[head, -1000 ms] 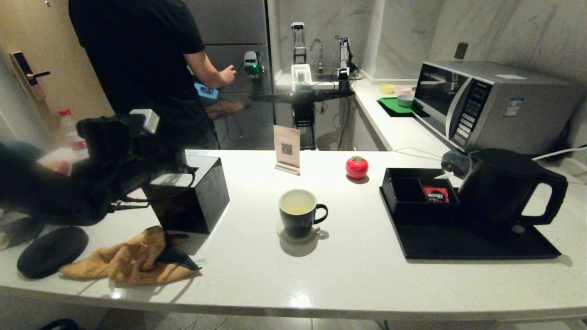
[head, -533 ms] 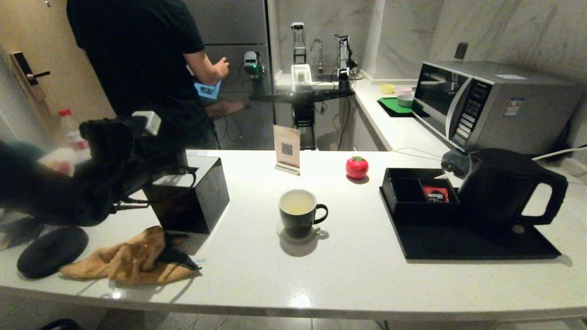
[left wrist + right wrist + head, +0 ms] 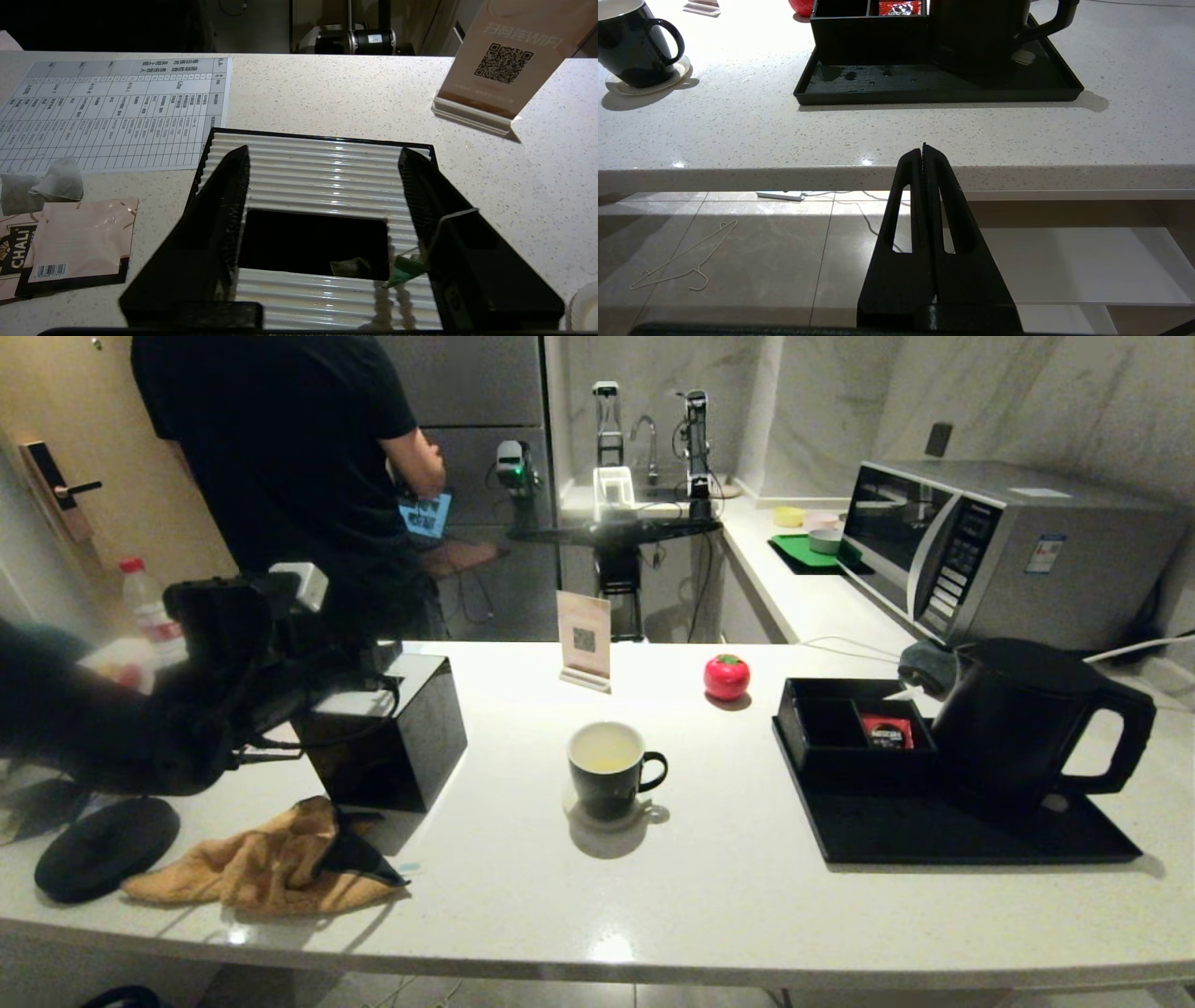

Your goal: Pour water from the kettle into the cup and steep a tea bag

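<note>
The black cup stands mid-counter on a coaster, with pale water inside. To the right, the black kettle sits upright on a black tray. My left gripper hovers open over the ribbed top of the black tissue box. A grey-green tea bag lies just inside the box's opening, its green tag beside one finger. My right gripper is shut on nothing, low in front of the counter edge, facing the kettle and cup.
Two more tea bags and a pink sachet lie left of the box. An orange cloth and a black disc lie at the front left. A sign, a red tomato-shaped object and a person are behind.
My left gripper has opened above the tissue box, with the arm barely shifting. The person behind has pulled an arm in. The cup and kettle have not moved.
</note>
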